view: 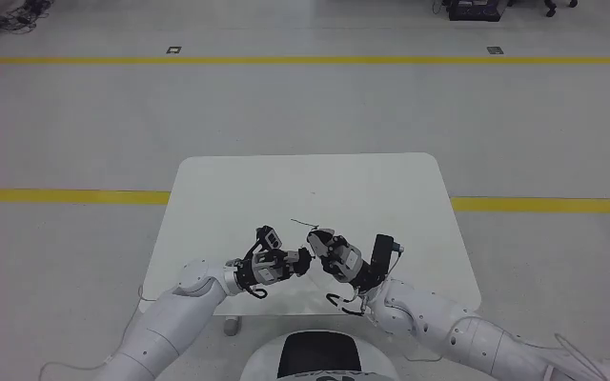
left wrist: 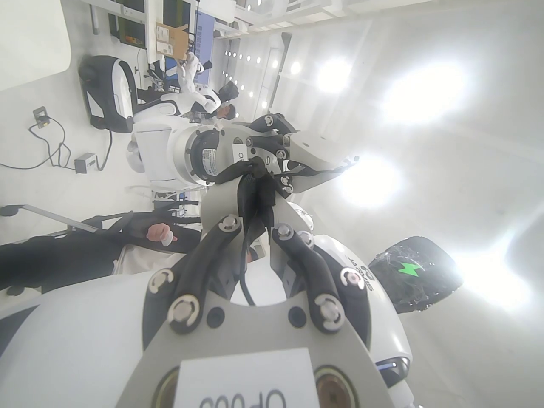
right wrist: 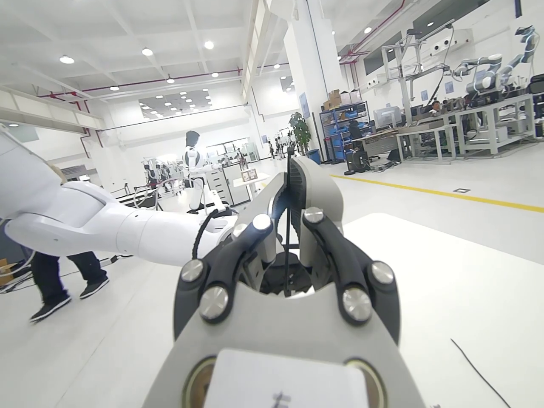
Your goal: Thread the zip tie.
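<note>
Zip tie [right wrist: 288,214]: a thin black strip, clamped between the two closed fingers of the right gripper [right wrist: 288,170]. Its long axis runs along the fingers, from the palm side out past the fingertips. There a short free end stands clear and points away from the hand (toward the far side of the table in the top view).

Left gripper [left wrist: 255,182]: fingers closed together, with a thin black strand of the tie leading back from between the pads toward its palm. How much of the tie is gripped cannot be told.

The two grippers are close together, the left fingertips below and beside the base of the right fingers. They are held above the white table [view: 381,186], near the edge closest to the robot.

Just behind the right fingers, the left arm [right wrist: 106,222] comes in from the side. Beside the right hand, on the table surface, lies a separate thin black strand [right wrist: 480,371], well apart from the fingers. The floor beyond the table carries a yellow line [view: 305,60].
</note>
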`<control>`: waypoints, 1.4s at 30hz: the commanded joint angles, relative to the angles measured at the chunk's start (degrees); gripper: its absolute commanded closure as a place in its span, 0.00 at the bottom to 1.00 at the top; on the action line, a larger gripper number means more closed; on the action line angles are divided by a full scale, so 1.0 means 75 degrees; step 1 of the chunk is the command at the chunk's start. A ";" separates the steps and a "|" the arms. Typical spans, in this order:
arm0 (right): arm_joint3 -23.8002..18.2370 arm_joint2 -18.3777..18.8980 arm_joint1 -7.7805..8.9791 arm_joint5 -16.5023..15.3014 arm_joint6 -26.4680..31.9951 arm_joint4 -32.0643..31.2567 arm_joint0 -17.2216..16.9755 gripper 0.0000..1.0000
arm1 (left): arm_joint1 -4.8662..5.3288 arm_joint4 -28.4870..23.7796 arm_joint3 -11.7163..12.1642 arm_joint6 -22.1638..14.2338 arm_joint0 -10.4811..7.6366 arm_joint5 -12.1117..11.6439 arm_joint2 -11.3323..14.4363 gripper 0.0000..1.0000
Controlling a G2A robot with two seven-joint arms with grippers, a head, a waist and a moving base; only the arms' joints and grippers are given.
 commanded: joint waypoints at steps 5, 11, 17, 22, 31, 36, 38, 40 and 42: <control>0.0011 -0.0008 -0.0004 0.0000 0.0034 0.0021 0.0004 1.00 | 0.0003 -0.0005 -0.0008 -0.0001 -0.0002 -0.0005 0.0010 1.00; 0.0042 -0.0041 -0.0022 0.0000 0.0067 0.0068 0.0021 1.00 | 0.0007 -0.0021 -0.0011 -0.0003 0.0000 -0.0013 0.0013 1.00; 0.0074 -0.0076 -0.0043 0.0000 0.0086 0.0104 0.0040 1.00 | 0.0012 -0.0041 -0.0006 -0.0002 0.0002 -0.0018 0.0011 1.00; 0.0085 -0.0087 -0.0054 0.0000 0.0060 0.0104 0.0038 1.00 | 0.0015 -0.0027 -0.0006 -0.0021 0.0003 -0.0015 0.0024 1.00; 0.0117 -0.0076 -0.0065 0.0000 0.0041 0.0111 0.0057 1.00 | 0.0022 0.0039 -0.0024 -0.0052 -0.0012 0.0007 0.0062 1.00; 0.0118 -0.0086 -0.0073 0.0000 0.0058 0.0114 0.0052 1.00 | 0.0026 0.0048 -0.0026 -0.0069 -0.0018 0.0007 0.0074 1.00; 0.0117 -0.0084 -0.0074 0.0000 0.0061 0.0106 0.0052 1.00 | 0.0027 0.0039 -0.0024 -0.0063 -0.0020 0.0007 0.0077 1.00; 0.0111 -0.0080 -0.0075 0.0000 0.0059 0.0096 0.0048 1.00 | 0.0027 0.0024 -0.0015 -0.0055 -0.0025 0.0009 0.0078 1.00; 0.0104 -0.0067 -0.0073 0.0000 0.0035 0.0074 0.0041 1.00 | 0.0024 -0.0012 0.0006 -0.0034 -0.0031 0.0018 0.0079 1.00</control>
